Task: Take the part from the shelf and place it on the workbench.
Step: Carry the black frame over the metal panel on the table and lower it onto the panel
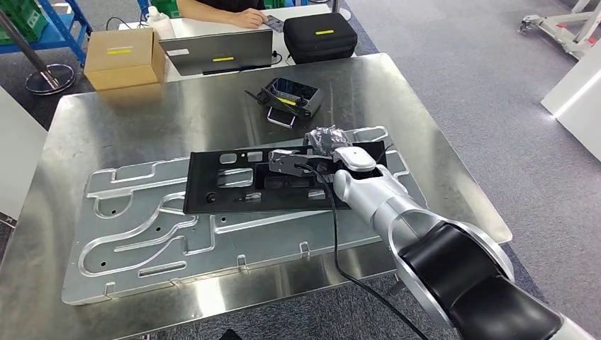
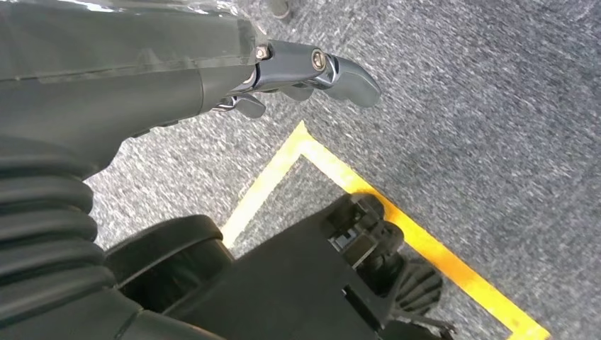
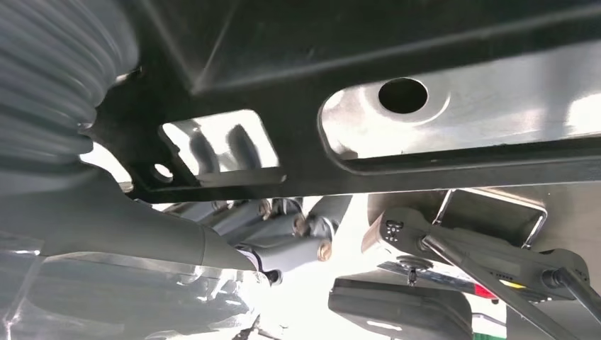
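The long flat black part (image 1: 234, 185) lies across a machined aluminium plate (image 1: 142, 234) on the steel workbench (image 1: 142, 120). My right hand (image 1: 312, 156), wrapped in clear film, is at the part's right end and grips its edge, fingers over the top. In the right wrist view the black part (image 3: 425, 42) runs close overhead with shiny metal showing through its cut-outs, and the fingers (image 3: 283, 234) sit at its rim. My left hand (image 2: 283, 78) hangs over grey carpet and holds nothing, its fingers loosely apart.
Behind the plate sit a grey controller (image 1: 290, 95) and a phone (image 1: 281, 117). A second table beyond holds a laptop (image 1: 216, 53), a cardboard box (image 1: 124, 57) and a black case (image 1: 320, 35); a person's hand (image 1: 244, 15) rests there. Yellow floor tape (image 2: 397, 219) lies below my left side.
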`<action>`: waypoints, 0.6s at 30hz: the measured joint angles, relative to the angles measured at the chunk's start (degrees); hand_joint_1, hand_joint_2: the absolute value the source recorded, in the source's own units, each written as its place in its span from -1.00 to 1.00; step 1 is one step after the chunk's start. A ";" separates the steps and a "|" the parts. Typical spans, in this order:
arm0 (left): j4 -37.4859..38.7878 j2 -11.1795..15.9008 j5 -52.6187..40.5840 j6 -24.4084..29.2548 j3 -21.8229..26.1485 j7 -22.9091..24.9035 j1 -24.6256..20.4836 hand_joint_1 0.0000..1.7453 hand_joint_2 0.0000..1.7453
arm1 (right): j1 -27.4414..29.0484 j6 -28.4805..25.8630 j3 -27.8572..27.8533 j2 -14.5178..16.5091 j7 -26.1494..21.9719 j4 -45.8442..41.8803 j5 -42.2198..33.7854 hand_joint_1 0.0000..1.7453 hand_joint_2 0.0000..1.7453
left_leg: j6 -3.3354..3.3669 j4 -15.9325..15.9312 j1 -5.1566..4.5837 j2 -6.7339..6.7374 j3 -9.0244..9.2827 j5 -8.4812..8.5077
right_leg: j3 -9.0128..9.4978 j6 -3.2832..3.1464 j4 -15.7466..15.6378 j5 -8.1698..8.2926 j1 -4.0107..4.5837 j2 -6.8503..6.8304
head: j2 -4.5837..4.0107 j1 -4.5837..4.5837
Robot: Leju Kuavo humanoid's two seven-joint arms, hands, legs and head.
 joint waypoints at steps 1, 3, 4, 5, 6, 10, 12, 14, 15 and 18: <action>0.00 0.00 -0.08 0.05 0.00 0.02 0.04 -1.00 1.00 | 0.01 0.02 0.00 -0.01 -0.03 0.00 0.02 -1.00 1.00 | 0.00 0.00 0.00 0.00 0.00 0.00 | 0.00 0.00 0.00 0.00 0.00 0.00 | 0.00 0.00; 0.00 0.00 -0.05 -0.08 0.00 -0.05 0.10 -1.00 1.00 | 0.06 0.04 -0.01 -0.06 -0.07 0.01 0.09 -1.00 1.00 | 0.00 0.00 0.00 0.00 0.00 0.00 | 0.00 0.00 0.00 0.00 0.00 0.00 | 0.00 0.00; 0.00 0.00 0.00 -0.18 0.00 -0.16 0.13 -1.00 1.00 | 0.08 0.04 -0.01 -0.09 -0.08 0.01 0.13 -1.00 1.00 | 0.00 0.00 0.00 0.00 0.00 0.00 | 0.00 0.00 0.00 0.00 0.00 0.00 | 0.00 0.00; 0.00 0.00 0.08 -0.25 0.01 -0.30 0.15 -1.00 0.50 | 0.09 0.03 -0.01 -0.13 -0.08 0.01 0.16 -1.00 1.00 | 0.00 0.00 0.00 0.00 0.00 0.00 | 0.00 0.00 -0.01 0.00 -0.01 0.00 | 0.00 0.00; 0.00 0.00 0.17 -0.30 0.02 -0.45 0.16 -1.00 0.00 | 0.09 0.03 -0.01 -0.17 -0.08 0.00 0.17 -1.00 1.00 | 0.00 0.00 0.00 0.00 0.00 0.00 | 0.00 0.00 -0.01 0.00 -0.01 0.00 | 0.00 0.00; 0.00 0.00 0.30 -0.42 0.07 -0.70 0.16 -1.00 -1.00 | 0.09 0.02 -0.01 -0.31 -0.08 0.00 0.18 -1.00 1.00 | 0.00 0.00 0.00 0.00 0.01 0.00 | 0.01 0.00 -0.01 0.00 -0.01 0.00 | 0.00 0.00; 0.00 0.00 0.28 -0.42 0.10 -0.70 0.14 -1.00 -1.00 | 0.09 0.02 0.00 -0.37 -0.09 0.01 0.19 -1.00 1.00 | 0.00 0.00 0.00 0.00 0.01 0.00 | 0.01 0.00 -0.01 0.00 0.00 0.00 | 0.00 0.00; 0.00 0.00 0.24 -0.23 0.17 -0.73 0.12 -1.00 -1.00 | 0.09 0.02 0.01 -0.44 -0.10 0.01 0.20 -1.00 0.50 | 0.00 0.00 0.00 0.00 0.01 0.00 | 0.01 0.00 -0.01 0.00 0.00 0.00 | 0.00 0.00; 0.00 0.00 0.18 -0.05 0.21 -0.76 0.11 -1.00 -1.00 | 0.09 0.02 0.01 -0.46 -0.10 0.00 0.22 -1.00 0.00 | 0.00 0.00 0.00 0.00 0.01 0.00 | 0.01 0.00 -0.01 0.00 0.00 0.00 | 0.00 0.00; 0.00 0.00 -0.10 0.61 0.27 -0.87 0.05 -1.00 -1.00 | 0.09 0.04 0.00 -0.57 -0.13 0.00 0.32 -1.00 -1.00 | 0.00 0.00 0.00 0.00 0.01 0.00 | 0.01 0.00 -0.01 0.00 0.00 0.00 | 0.00 0.00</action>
